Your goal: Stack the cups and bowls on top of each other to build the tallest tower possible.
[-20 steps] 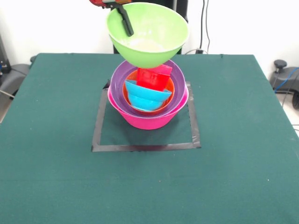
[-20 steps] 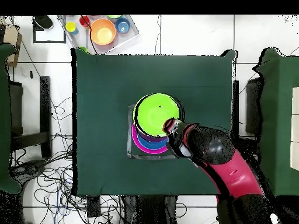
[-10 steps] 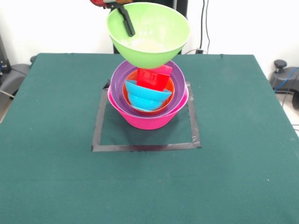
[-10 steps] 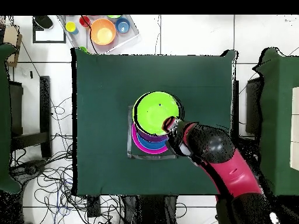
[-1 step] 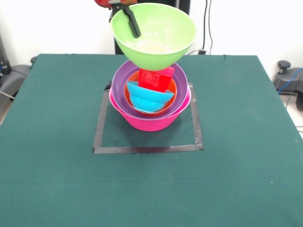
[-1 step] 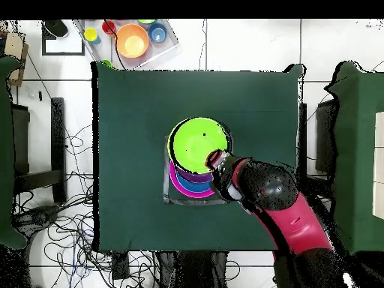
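The tower (image 5: 149,101) stands inside a square of grey tape: a large pink bowl (image 5: 151,120) holds a purple bowl (image 5: 120,78), an orange bowl (image 5: 173,90), blue bowls (image 5: 147,98) and a tilted red cup (image 5: 156,78). A large lime green bowl (image 5: 154,34) hangs in the air above them, its bottom close over the red cup. My gripper (image 5: 124,12) is shut on this bowl's rim, one black finger reaching down inside it. In the overhead view the lime bowl (image 6: 197,144) covers most of the tower (image 6: 187,184), with the gripper (image 6: 216,160) at its edge.
Grey tape (image 5: 142,149) marks a square on the green table (image 5: 57,165). Off the table, a tray (image 6: 171,46) holds an orange bowl (image 6: 132,40), a blue one (image 6: 157,32) and small coloured pieces. Cables lie on the floor beside the table.
The lime green bowl has shifted slightly to the right in the front view, still held above the tower. The nested bowls below have not moved.
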You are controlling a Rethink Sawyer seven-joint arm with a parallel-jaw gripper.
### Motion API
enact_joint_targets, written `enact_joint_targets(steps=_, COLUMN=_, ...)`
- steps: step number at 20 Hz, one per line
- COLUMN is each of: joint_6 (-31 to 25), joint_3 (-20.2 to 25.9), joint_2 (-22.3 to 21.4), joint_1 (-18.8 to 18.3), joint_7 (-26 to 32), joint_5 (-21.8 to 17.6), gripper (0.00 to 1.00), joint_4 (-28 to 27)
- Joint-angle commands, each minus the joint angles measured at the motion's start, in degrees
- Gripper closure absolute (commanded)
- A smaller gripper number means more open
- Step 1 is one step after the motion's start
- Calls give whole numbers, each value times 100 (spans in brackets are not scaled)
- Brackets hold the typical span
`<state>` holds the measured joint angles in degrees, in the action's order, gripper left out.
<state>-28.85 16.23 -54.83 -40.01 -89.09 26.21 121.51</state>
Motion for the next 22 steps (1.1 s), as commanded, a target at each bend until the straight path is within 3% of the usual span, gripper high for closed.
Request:
enact_joint_targets(steps=1, joint_6=1140, joint_3=868, joint_2=17, joint_1=-240, joint_7=-697, joint_5=278, gripper=100, joint_4=1098)
enact_joint_targets(steps=7, joint_6=1750, joint_3=1478, joint_2=-36, joint_1=-673, joint_7=-983, joint_5=44, gripper=100, joint_4=1651)
enact_joint_targets(steps=14, joint_6=2102, joint_3=1758, joint_2=32, joint_1=-925, joint_7=-1174, joint_5=-328, gripper=100, joint_4=1910)
enact_joint_targets(steps=22, joint_6=2692, joint_3=1874, joint_2=580, joint_1=-1128, joint_7=-1316, joint_5=-879, gripper=100, joint_4=1872)
